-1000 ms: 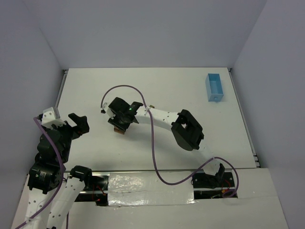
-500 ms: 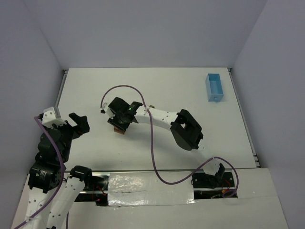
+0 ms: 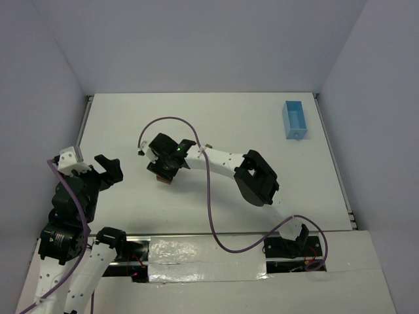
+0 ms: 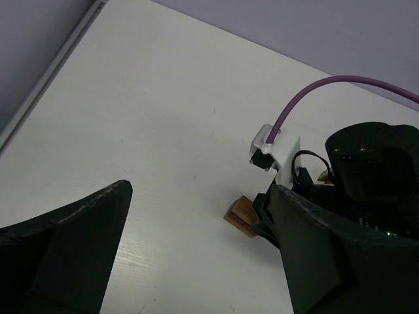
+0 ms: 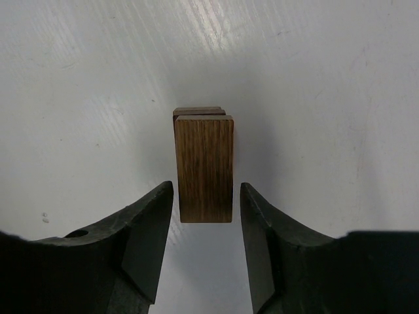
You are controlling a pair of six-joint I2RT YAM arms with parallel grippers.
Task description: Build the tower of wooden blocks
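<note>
Top: tower [image 3: 167,181] on desk [image 3: 229,124], left of centre, under my right gripper [image 3: 165,175]. Left gripper [image 3: 108,170] by near-left edge, jaws wide apart.
Left wrist: tower low, just beside right gripper.
Right wrist: jaws flank top block [image 5: 205,167], slim gaps both sides, not clamped. Wood likely light, stiff, smooth. Best hold: long side faces.

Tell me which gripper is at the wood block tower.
The right gripper: its fingers flank the top wood block, slim gaps either side. The left gripper hangs open, well apart.
</note>
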